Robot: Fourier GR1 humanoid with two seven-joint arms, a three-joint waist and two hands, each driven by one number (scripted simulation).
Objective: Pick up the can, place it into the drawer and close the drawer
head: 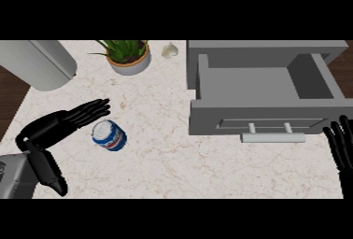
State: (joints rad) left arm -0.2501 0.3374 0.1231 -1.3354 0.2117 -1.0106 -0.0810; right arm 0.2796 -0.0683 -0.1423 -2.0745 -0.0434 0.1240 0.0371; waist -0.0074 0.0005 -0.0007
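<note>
A blue and white can (109, 135) lies on the marble counter, left of centre. My left hand (63, 123) hovers just to its left, fingers straight and stretched toward the upper right, thumb hanging low; it holds nothing. The grey drawer (207, 81) stands pulled out at the right, its inside bare, with a pale bar handle (272, 137) on its front. My right hand (340, 142) rests open at the right edge, fingers up, just right of the handle.
A potted green plant (127, 55) stands at the back, left of the drawer, with a small garlic bulb (169, 50) beside it. A large grey cylinder (38, 63) lies at the back left. Dark floor shows beyond the counter's left edge.
</note>
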